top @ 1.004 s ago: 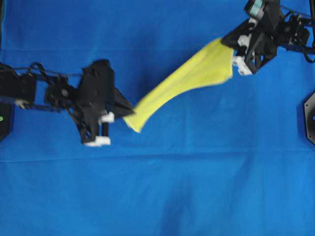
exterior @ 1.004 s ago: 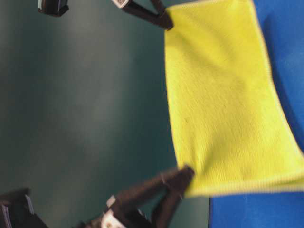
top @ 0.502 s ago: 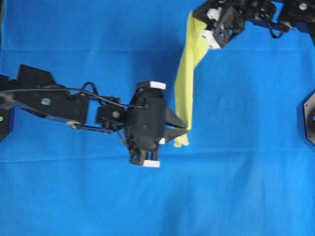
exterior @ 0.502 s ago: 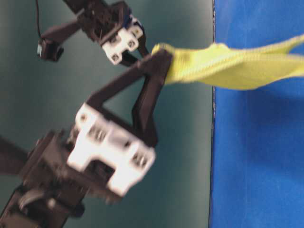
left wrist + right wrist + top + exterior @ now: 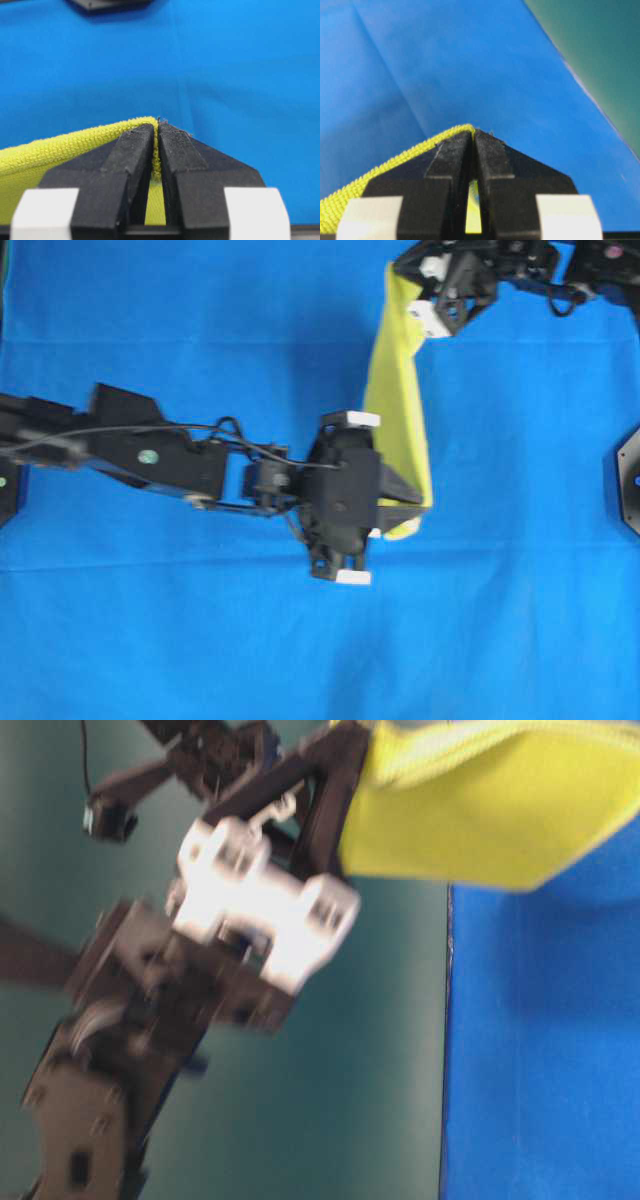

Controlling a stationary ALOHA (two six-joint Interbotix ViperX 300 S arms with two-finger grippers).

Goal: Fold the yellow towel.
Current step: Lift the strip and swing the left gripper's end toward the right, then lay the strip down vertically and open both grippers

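Note:
The yellow towel point(image 5: 398, 405) hangs stretched in the air between my two grippers, over the blue table cover point(image 5: 200, 640). My left gripper point(image 5: 418, 508) is shut on its near corner, with yellow cloth point(image 5: 60, 150) pinched between the black fingers point(image 5: 131, 150). At the far edge my right gripper point(image 5: 405, 282) is shut on the opposite corner; the hem point(image 5: 395, 162) runs out to the left of its fingertips point(image 5: 490, 150). In the table-level view the towel point(image 5: 480, 810) sags wide beneath the left gripper's fingers point(image 5: 330, 790).
A black base plate point(image 5: 628, 480) sits at the right edge of the table. The blue cover ends at a dark green backdrop point(image 5: 330, 1100). The left arm point(image 5: 150, 450) reaches across the middle of the table.
My left gripper has swung right and toward the middle with its corner. The towel went from a slanted band to a near-vertical strip, then widened. The right gripper shifted left along the far edge.

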